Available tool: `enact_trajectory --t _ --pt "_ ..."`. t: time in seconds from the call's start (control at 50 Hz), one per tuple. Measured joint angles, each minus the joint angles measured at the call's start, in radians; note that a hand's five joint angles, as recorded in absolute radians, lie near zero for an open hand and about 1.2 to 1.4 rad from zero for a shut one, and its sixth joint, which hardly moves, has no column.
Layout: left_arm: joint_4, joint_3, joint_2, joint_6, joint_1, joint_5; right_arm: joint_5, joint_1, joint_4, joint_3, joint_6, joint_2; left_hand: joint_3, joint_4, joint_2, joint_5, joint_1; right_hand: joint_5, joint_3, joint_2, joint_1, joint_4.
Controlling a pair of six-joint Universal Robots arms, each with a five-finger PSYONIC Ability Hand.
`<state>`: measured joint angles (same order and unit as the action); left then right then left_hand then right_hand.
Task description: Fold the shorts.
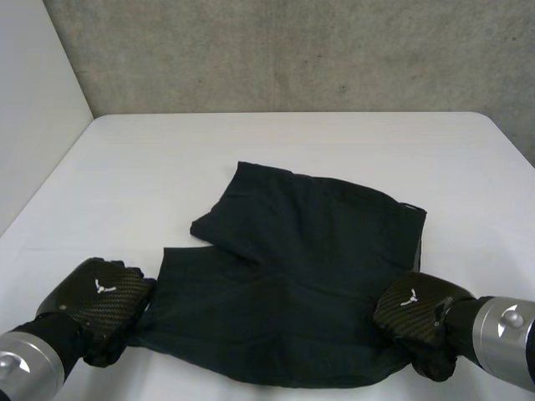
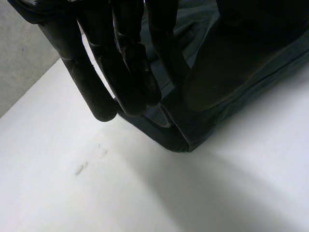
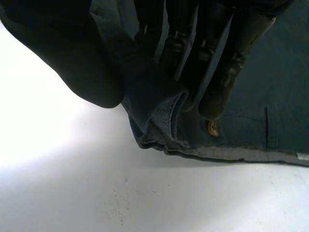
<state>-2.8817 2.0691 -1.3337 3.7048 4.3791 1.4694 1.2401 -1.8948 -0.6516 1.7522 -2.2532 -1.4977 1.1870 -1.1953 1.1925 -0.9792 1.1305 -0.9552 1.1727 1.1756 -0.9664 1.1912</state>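
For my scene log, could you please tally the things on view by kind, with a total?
shorts: 1
hands: 2, the left hand and the right hand, each pinching a near corner of the shorts
table: 1
Total: 4

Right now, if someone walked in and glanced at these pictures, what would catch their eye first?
The dark shorts stand out first, spread across the middle of the white table. Next come the two black hands at the near edge of the cloth. The left hand pinches the near left corner, and the right hand holds the near right corner bunched between its fingers and thumb.
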Motion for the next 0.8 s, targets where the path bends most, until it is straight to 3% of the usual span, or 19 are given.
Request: enact_trajectory --t 0.18,0.24,0.34,0.38,0.42,0.56,0.68,0.8 --pt "-0.231 -0.113 -0.171 0.018 -0.027 0.009 -0.013 0.032 0.14 -0.071 -0.113 0.055 0.005 0.0 0.005 0.0 0.0 0.0 0.006 0.0 -0.002 0.0" --pt "-0.371 -0.263 -0.326 0.007 -0.085 0.026 0.008 0.058 0.226 -0.136 -0.191 0.123 0.005 0.0 0.005 0.0 0.0 0.0 0.006 0.0 -0.005 0.0" --pt "-0.491 -0.513 -0.544 0.0 -0.163 0.09 0.069 0.073 0.322 -0.216 -0.243 0.207 0.005 0.0 0.005 0.0 0.0 0.0 0.006 0.0 -0.005 0.0" --pt "-0.504 -0.569 -0.59 0.0 -0.177 0.108 0.083 0.073 0.336 -0.23 -0.247 0.222 0.005 0.0 0.005 0.0 0.0 0.0 0.006 0.0 -0.005 0.0" --pt "-0.529 -0.77 -0.748 0.001 -0.213 0.172 0.139 0.072 0.395 -0.298 -0.255 0.289 0.005 0.0 0.005 0.0 0.0 0.0 0.006 0.0 -0.005 0.0" --pt "-0.536 -1.186 -1.066 0.005 -0.263 0.273 0.198 0.067 0.51 -0.43 -0.255 0.432 0.005 -0.001 0.005 0.0 0.0 0.0 0.01 0.0 -0.005 0.0" --pt "-0.478 -1.512 -1.317 0.007 -0.25 0.252 0.264 0.066 0.627 -0.55 -0.251 0.57 0.005 -0.001 0.005 0.0 0.0 0.0 0.01 0.0 -0.005 0.0" --pt "-0.465 -1.65 -1.448 0.001 -0.247 0.216 0.309 0.065 0.711 -0.621 -0.249 0.661 0.005 -0.001 0.005 0.0 0.0 0.027 -0.03 -0.046 0.021 -0.042"
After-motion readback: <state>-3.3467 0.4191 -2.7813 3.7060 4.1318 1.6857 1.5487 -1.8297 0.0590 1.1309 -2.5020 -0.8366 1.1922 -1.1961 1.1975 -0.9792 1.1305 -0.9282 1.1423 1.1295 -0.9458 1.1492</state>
